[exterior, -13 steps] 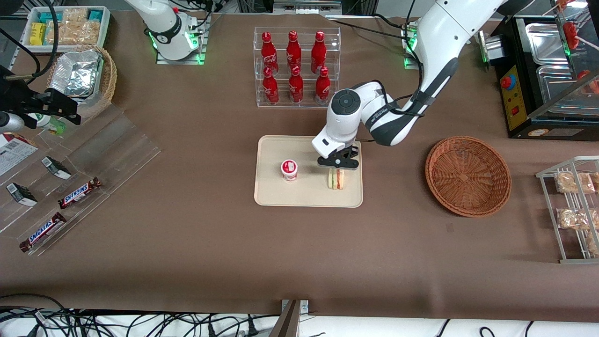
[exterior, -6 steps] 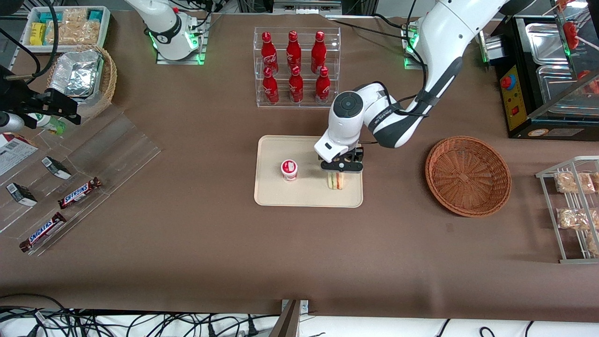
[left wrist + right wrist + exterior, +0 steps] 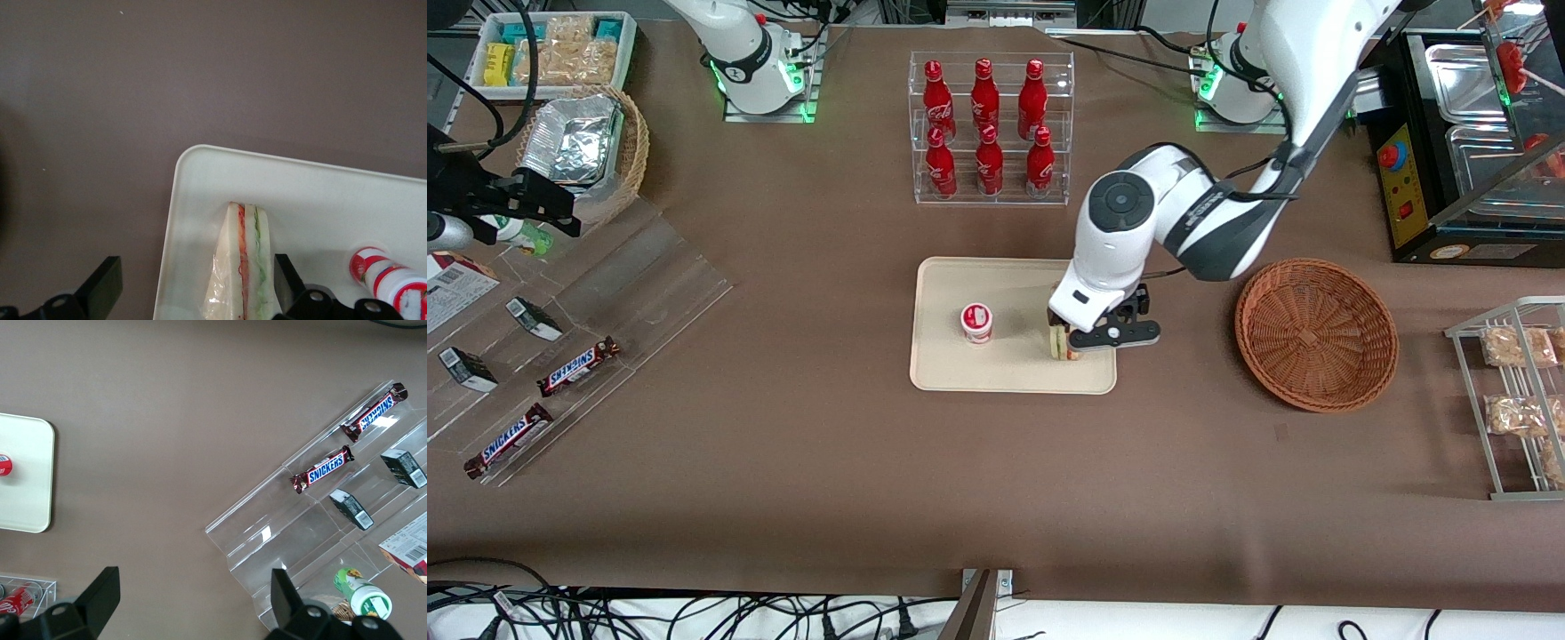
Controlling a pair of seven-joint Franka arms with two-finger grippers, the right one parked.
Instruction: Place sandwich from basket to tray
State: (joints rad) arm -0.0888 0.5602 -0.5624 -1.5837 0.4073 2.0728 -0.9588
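The sandwich [image 3: 1060,343], a clear-wrapped white wedge with red and green layers, stands on edge on the cream tray [image 3: 1005,373], near the tray's rim at the working arm's end. My left gripper [image 3: 1108,337] hovers well above that rim, beside the sandwich. In the left wrist view the gripper [image 3: 193,288] is open. The sandwich [image 3: 247,267] sits between the fingers, close to one of them and touching neither. The tray's rounded corner [image 3: 193,167] shows there too. The reddish-brown woven basket [image 3: 1316,333] lies empty toward the working arm's end.
A red-and-white cup [image 3: 976,322] stands on the tray beside the sandwich. A clear rack of red bottles [image 3: 987,124] is farther from the camera. A wire rack of bagged snacks [image 3: 1516,400] and a black machine [image 3: 1449,151] flank the basket. A clear display with Snickers bars [image 3: 578,364] lies toward the parked arm's end.
My left gripper has shifted from over the sandwich toward the basket and nearer the front camera. The sandwich has stayed in place on the tray.
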